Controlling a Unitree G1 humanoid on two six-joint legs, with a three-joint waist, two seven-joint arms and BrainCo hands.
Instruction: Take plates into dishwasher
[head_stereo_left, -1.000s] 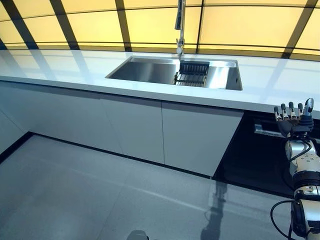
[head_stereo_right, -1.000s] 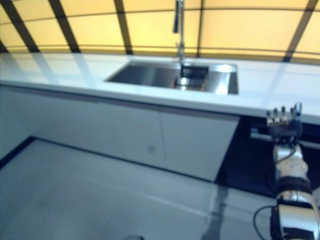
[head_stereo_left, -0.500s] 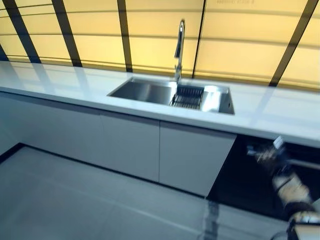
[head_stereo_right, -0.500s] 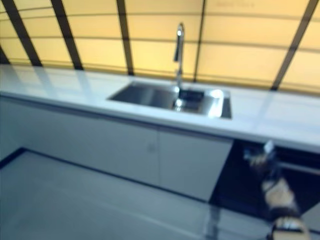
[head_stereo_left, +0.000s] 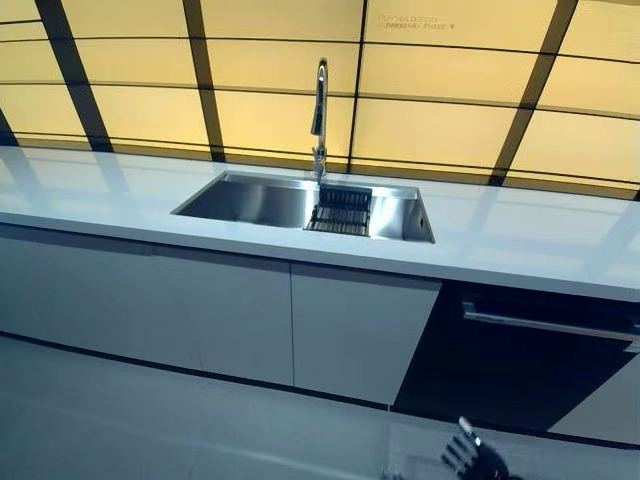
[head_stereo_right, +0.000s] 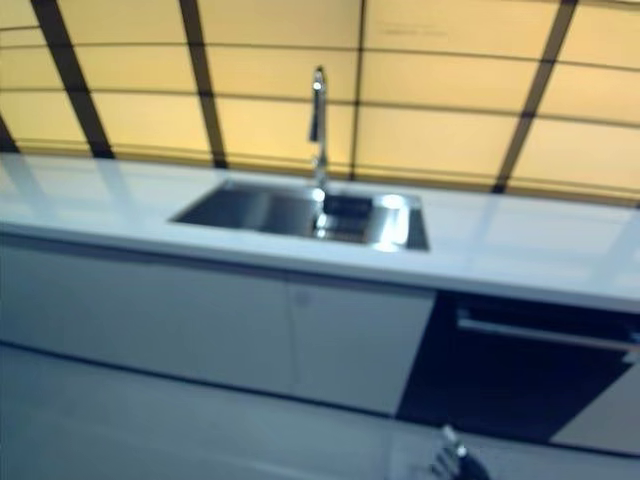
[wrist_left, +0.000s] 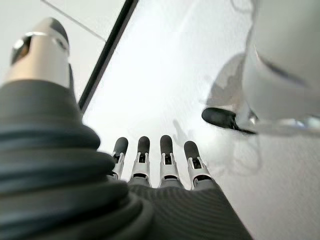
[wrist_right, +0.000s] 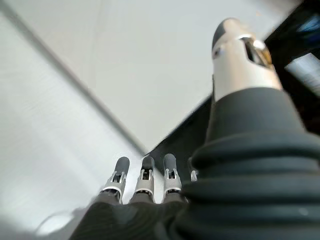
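Note:
No plates show in any view. The dishwasher (head_stereo_left: 520, 365) is the black front under the white counter at the right, its door shut, with a silver bar handle (head_stereo_left: 545, 324) along the top. My right hand (head_stereo_left: 470, 458) is low at the bottom edge, well below the handle and apart from the door, open and empty; its straight fingers (wrist_right: 145, 182) show in the right wrist view. My left hand (wrist_left: 167, 160) shows only in the left wrist view, open and empty, hanging over the floor.
A steel sink (head_stereo_left: 260, 200) with a tall faucet (head_stereo_left: 320, 105) and a dark rack (head_stereo_left: 340, 212) is set in the white counter (head_stereo_left: 520, 245). White cabinet doors (head_stereo_left: 200, 310) run below it. Grey floor (head_stereo_left: 150, 420) lies in front.
The camera has tilted up and shifted. My right hand has dropped from the height of the dishwasher handle to low near the floor.

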